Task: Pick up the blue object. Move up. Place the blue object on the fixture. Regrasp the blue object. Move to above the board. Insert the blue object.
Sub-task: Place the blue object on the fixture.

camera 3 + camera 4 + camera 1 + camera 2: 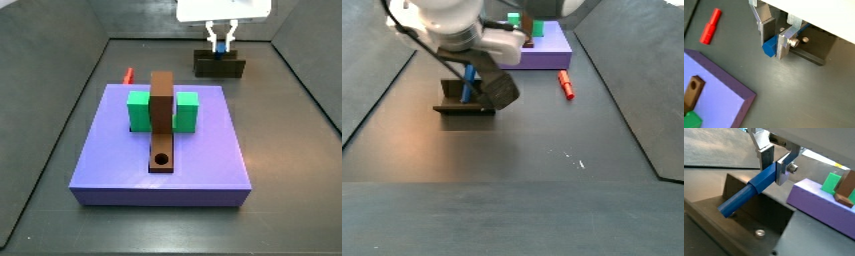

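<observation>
The blue object (747, 193) is a long blue peg, and my gripper (775, 170) is shut on its upper end. Its lower end reaches down into the dark fixture (724, 223). In a wrist view only the peg's tip (769, 48) shows between the silver fingers (782, 45), with the fixture (814, 47) behind. In both side views the gripper (221, 44) (473, 75) stands right over the fixture (219, 67) (466, 107), the peg (469, 82) slanted between them. The lavender board (160, 150) with its brown strip (162, 120) and green blocks (140, 110) lies apart from the fixture.
A small red peg (711, 26) (567, 85) lies on the dark floor beside the board (543, 55). The board's corner (717, 95) (821, 203) is close to the gripper in both wrist views. Dark sloping walls (54, 130) bound the floor on both sides.
</observation>
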Controlling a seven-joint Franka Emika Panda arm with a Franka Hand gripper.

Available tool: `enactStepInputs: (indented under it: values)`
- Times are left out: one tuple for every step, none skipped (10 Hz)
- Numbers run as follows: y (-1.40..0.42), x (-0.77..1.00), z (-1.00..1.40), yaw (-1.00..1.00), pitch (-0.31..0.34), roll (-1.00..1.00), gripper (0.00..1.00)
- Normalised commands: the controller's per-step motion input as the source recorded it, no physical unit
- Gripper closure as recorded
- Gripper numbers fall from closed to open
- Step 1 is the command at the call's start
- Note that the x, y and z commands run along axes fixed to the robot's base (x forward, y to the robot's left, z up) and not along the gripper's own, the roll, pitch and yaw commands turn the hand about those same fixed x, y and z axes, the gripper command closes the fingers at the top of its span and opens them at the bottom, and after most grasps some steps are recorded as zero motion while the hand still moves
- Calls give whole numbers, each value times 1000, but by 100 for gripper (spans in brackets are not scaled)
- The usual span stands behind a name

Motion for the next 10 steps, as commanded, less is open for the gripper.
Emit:
enactStepInputs:
  values:
    - [69, 106, -183, 0, 0, 0, 100]
    - [109, 140, -157, 131, 0, -157, 100]
    - [129, 160, -129, 151, 0, -300, 100]
    - [117, 163, -123, 257, 0, -331, 100]
    - [109, 131, -134, 331, 0, -286, 100]
    - [40, 134, -126, 291, 0, -229, 100]
    - [0, 0, -120, 106, -14, -149, 100]
    - [0, 0, -97, 6, -14, -109, 100]
    - [0, 0, -83, 3, -9, -109, 100]
    - [0, 0, 0, 0, 0, 0, 100]
